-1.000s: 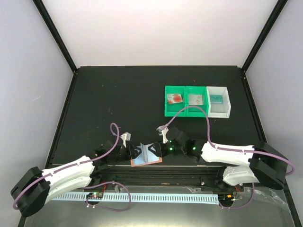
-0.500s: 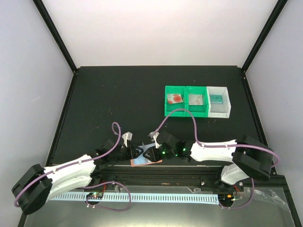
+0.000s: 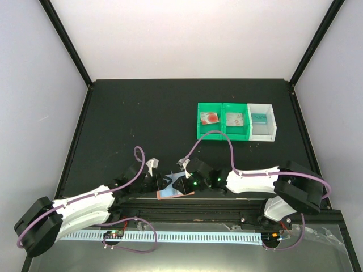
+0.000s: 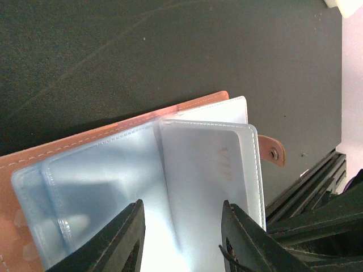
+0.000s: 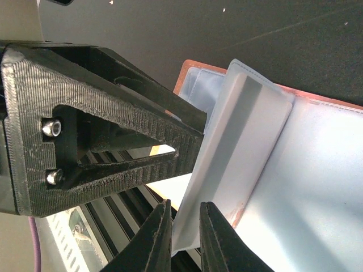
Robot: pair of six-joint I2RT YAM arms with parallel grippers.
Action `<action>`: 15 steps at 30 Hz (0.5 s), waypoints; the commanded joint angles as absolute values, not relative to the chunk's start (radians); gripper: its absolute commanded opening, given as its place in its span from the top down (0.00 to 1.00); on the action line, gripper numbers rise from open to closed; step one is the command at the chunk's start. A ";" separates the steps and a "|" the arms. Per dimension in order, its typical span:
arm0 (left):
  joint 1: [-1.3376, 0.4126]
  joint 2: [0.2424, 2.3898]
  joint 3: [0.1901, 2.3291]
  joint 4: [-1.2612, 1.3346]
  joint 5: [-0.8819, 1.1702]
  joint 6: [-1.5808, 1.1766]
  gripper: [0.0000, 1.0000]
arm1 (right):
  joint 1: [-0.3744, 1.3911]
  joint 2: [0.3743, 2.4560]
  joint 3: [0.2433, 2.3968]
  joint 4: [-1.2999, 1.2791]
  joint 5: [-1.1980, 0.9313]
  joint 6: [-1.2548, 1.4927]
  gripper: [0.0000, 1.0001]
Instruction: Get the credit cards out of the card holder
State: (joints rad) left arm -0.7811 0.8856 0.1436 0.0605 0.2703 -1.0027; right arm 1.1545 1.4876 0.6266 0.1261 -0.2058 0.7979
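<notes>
The card holder (image 3: pixel 175 192) is seen lying open at the near edge of the dark desk (image 3: pixel 142 124), between the two arms, with its salmon cover down and its pale blue-grey pockets turned up. The left pincer (image 4: pixel 182 203) is held over the pockets. Its fingers (image 4: pixel 127 238) are set apart with a clear sleeve showing between them, and it cannot be told whether anything is clamped there. The snap tab (image 4: pixel 273 152) is seen sticking out past the sleeves at the right of the left wrist view. One pocket leaf (image 5: pixel 249 130) is raised off the rest and stands on edge. The right pincer (image 5: pixel 186 203) is clenched on it, its fingers (image 5: pixel 159 238) drawn close together, one on each side of the leaf's near edge. Whether a card inside is caught, or only the sleeve, cannot be made out. Well apart, toward the far right of the desk, a green bin (image 3: pixel 222 136) and a white bin (image 3: pixel 266 136) are set side by side, touching. A whitish credit card (image 3: pixel 209 118) with reddish marks is laid in the green bin's left compartment, another pale card (image 3: pixel 234 118) in its right compartment, and something teal (image 3: pixel 260 117) in the white bin
</notes>
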 commanded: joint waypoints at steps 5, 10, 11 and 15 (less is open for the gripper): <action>-0.785 0.875 0.186 0.043 0.256 -0.985 0.61 | 1.158 1.479 0.626 0.128 -0.163 0.792 0.83; -0.785 0.856 0.195 0.001 0.237 -0.974 0.61 | 1.158 1.470 0.621 0.123 -0.157 0.791 0.83; -0.785 0.852 0.196 0.000 0.237 -0.975 0.61 | 1.158 1.470 0.620 0.121 -0.155 0.791 0.83; -0.785 0.842 0.203 -0.008 0.242 -0.961 0.61 | 1.158 1.464 0.614 0.123 -0.153 0.793 0.87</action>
